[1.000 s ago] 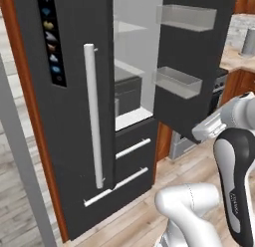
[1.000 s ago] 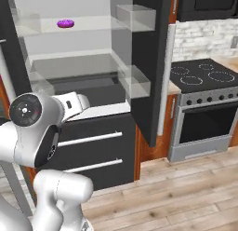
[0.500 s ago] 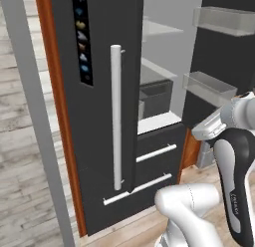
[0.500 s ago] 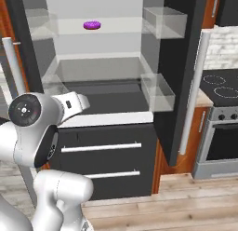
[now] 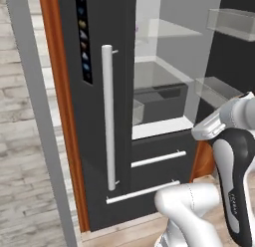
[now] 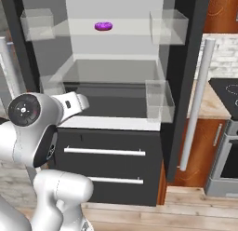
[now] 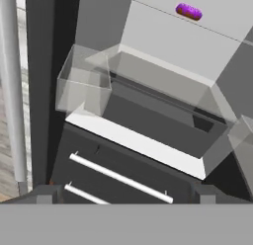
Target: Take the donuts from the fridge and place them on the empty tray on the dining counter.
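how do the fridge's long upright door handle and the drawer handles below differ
The upright door handle stands vertical and runs long down the open door's edge; the upper drawer handle and lower drawer handle lie horizontal and are shorter. The door handle looks thicker, the drawer handles slimmer. The door it sits on is swung open; both drawers are closed. All three are white bars against the dark fridge.

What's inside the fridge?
The fridge stands open. One purple donut lies on the upper glass shelf. Clear door bins hang at the sides, with nothing visible in them. The dark drawers below are shut, so their contents are hidden.
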